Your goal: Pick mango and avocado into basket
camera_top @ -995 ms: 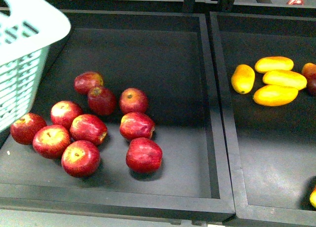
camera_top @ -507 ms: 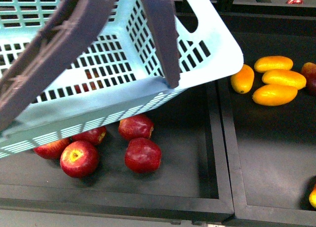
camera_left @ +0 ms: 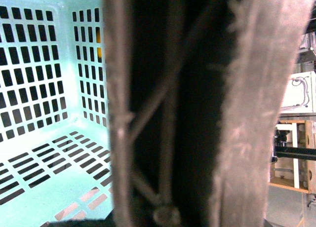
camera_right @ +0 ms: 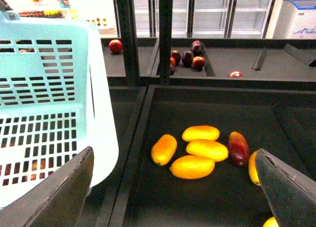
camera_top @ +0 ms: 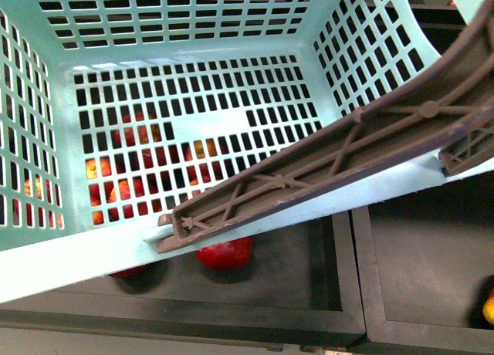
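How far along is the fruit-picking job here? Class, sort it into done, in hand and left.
Done: nothing yet. The light teal slotted plastic basket is empty, with only red apples beneath its floor.
In hand: the open, empty right gripper faces the smooth yellow oblong mangoes.
Left: both picks. No dark green avocado shows in any view.

basket (camera_top: 193, 50) swung across (tilted), now hiding most apples (camera_top: 224, 255)

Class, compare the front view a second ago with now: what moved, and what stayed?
The basket swung rightward from the left edge and now fills the view above the red apples, its handle crossing in front. The apples stayed put; the mangoes lie in their same cluster.
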Controlling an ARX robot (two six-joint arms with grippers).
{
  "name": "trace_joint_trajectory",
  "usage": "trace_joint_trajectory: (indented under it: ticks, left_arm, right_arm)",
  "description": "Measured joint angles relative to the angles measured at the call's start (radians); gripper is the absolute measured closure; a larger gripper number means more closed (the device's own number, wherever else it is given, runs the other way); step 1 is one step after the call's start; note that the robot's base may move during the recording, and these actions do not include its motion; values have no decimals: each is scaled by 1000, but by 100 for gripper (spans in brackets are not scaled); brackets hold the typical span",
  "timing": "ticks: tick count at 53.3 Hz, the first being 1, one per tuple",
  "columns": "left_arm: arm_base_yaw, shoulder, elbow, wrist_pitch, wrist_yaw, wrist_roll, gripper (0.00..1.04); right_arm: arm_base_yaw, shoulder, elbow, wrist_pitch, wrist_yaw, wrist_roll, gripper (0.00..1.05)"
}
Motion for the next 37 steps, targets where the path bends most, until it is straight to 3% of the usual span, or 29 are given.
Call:
trace_joint_trajectory:
  ticks: [25,28,31,37]
  left_arm:
    - [-1,0,2,2,-11,-3,91]
    - [-1,0,2,2,-10,-3,91]
    - [-1,0,2,2,-9,-6,91]
    - [-2,0,4,2,-4,-8,91]
  right_arm:
    - [0,0,0,0,1,1,9]
    - [16,128,95,-235,89,135,9]
    - [0,331,201,-481,108,312,9]
    - [-53,473,219,-539,85,435,9]
